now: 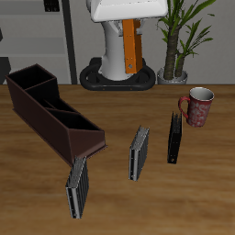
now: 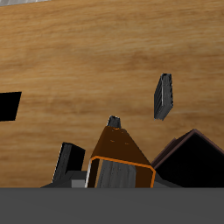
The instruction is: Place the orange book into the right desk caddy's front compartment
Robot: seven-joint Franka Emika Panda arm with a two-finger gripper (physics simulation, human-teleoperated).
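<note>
The orange book hangs upright high above the table's back, in front of the robot's base, with my gripper shut on its top end. In the wrist view the orange book stands out edge-on from the fingers, pointing down at the wooden tabletop. The right desk caddy, a long dark maroon box with dividers and one sloped end, lies at an angle on the table, well below the book and off to one side. One corner of the caddy shows beside the book in the wrist view.
Two grey ribbed books stand near the table's front. A thin black book stands beside a red mug. A potted plant stands at the back. Both grey books show in the wrist view.
</note>
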